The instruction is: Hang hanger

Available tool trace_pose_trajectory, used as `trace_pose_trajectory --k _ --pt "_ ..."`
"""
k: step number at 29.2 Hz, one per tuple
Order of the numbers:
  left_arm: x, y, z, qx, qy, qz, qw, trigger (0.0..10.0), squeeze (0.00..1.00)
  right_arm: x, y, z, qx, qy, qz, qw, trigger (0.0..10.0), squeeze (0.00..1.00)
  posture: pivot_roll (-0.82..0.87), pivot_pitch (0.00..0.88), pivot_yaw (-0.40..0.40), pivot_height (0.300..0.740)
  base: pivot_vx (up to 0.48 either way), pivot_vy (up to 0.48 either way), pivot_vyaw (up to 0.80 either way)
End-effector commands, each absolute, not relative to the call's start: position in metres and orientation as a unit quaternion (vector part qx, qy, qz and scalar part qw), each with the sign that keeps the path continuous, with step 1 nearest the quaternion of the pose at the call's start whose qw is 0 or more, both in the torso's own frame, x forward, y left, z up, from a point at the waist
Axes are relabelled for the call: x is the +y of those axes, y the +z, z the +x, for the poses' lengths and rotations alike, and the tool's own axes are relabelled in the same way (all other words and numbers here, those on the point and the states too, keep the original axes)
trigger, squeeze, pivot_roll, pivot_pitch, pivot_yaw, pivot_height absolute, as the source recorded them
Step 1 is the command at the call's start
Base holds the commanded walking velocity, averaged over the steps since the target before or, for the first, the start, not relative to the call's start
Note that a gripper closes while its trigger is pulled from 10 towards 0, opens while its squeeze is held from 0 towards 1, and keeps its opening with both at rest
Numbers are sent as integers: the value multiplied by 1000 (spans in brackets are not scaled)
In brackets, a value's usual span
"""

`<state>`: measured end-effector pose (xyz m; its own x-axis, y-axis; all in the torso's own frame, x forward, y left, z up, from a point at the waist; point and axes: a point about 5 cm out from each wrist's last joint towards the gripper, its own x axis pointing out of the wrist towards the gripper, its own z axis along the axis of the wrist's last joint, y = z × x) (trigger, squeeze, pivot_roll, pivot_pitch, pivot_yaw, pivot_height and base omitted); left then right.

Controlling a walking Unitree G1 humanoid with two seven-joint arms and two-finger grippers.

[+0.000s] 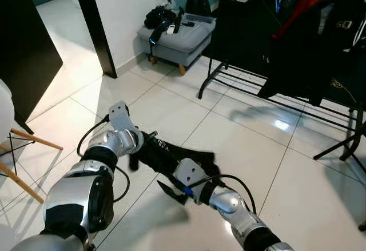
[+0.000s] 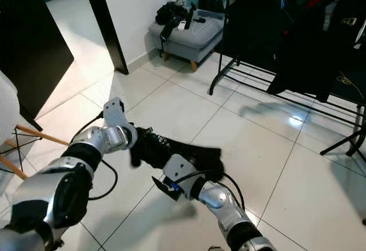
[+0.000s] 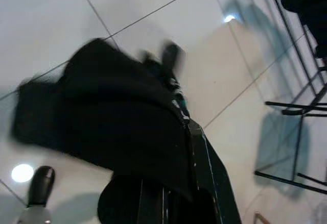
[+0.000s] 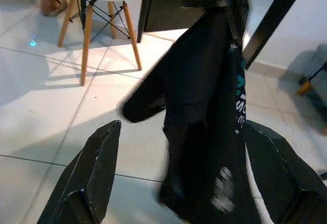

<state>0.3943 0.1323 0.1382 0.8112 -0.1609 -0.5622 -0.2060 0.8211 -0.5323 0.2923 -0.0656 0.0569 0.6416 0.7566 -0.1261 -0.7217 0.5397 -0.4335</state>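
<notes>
A black garment (image 1: 171,154) with a small teal print hangs between my two arms, low over the white tiled floor. No hanger can be made out inside it. My left gripper (image 1: 142,148) is at the garment's left end, and the left wrist view has the cloth (image 3: 117,117) draped over its closed fingers (image 3: 204,183). My right gripper (image 4: 182,129) is at the garment's near right side and stands open. Its two fingers (image 4: 92,173) are spread wide, with the cloth (image 4: 204,106) hanging between them.
A black clothes rack (image 1: 240,76) with dark clothes (image 1: 320,45) stands ahead on the right. A grey padded stool (image 1: 177,36) with bags on it sits by the white wall. A white chair with wooden legs (image 1: 17,142) is at my left, beside a black panel (image 1: 23,45).
</notes>
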Motion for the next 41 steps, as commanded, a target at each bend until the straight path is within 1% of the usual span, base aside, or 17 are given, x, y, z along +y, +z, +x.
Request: trace_pose_trajectory --k 1,2,3,6,7,9,12,13,18,24,28,29,32,33,34,35,41 --pt "121 151 398 308 1 -318 897 0 0 -62 58 291 -53 419 -255 870 10000 0 -53 154 64 740 0 0 0" --pt "115 156 399 306 -4 -320 897 0 0 -62 59 295 -51 400 -255 879 10000 0 -51 154 63 740 0 0 0" --pt "115 156 399 306 -4 -320 897 0 0 -62 59 295 -51 400 -255 879 10000 0 -51 154 63 740 0 0 0" --pt "100 170 402 296 -25 -321 899 0 0 -54 67 308 -52 360 -241 900 10000 0 -46 153 60 740 0 0 0" --pt "100 170 402 296 -25 -321 899 0 0 -54 67 308 -52 360 -241 900 10000 0 -46 153 60 740 0 0 0" --pt "91 176 403 293 -40 -319 900 0 0 -44 74 313 -65 355 -255 897 10000 0 -43 150 59 740 0 0 0" --pt "91 176 403 293 -40 -319 900 0 0 -44 74 313 -65 355 -255 897 10000 0 -43 150 59 740 0 0 0" --pt "88 179 403 289 -45 -318 902 0 0 -40 79 316 -75 347 -261 898 10000 0 -43 149 58 740 0 0 0" --pt "83 186 405 280 -54 -321 903 0 0 -32 89 321 -84 321 -221 917 10000 0 -43 146 55 740 0 0 0" --pt "75 196 405 270 -76 -319 905 0 0 -30 92 324 -93 294 -218 926 10000 0 -41 146 53 740 0 0 0" --pt "73 200 405 267 -84 -316 906 0 0 -31 93 325 -99 284 -222 928 10000 0 -42 145 52 740 0 0 0" --pt "71 203 404 265 -92 -315 907 0 0 -33 95 327 -103 266 -231 930 10000 0 -41 147 51 740 0 0 0" --pt "70 205 404 264 -97 -315 906 0 0 -35 96 329 -104 252 -238 932 10000 0 -42 148 49 740 0 0 0" --pt "69 207 403 264 -102 -319 905 0 0 -41 96 332 -100 232 -243 937 10000 0 -44 152 48 740 0 0 0" --pt "69 207 403 264 -102 -319 905 0 0 -41 96 332 -100 232 -243 937 10000 0 -44 152 48 740 0 0 0" --pt "68 209 403 264 -107 -322 903 0 0 -49 95 335 -94 200 -251 942 10000 0 -45 155 47 740 0 0 0" --pt "67 211 403 263 -109 -327 901 0 0 -60 95 338 -88 162 -255 949 10000 0 -46 159 47 740 0 0 0"
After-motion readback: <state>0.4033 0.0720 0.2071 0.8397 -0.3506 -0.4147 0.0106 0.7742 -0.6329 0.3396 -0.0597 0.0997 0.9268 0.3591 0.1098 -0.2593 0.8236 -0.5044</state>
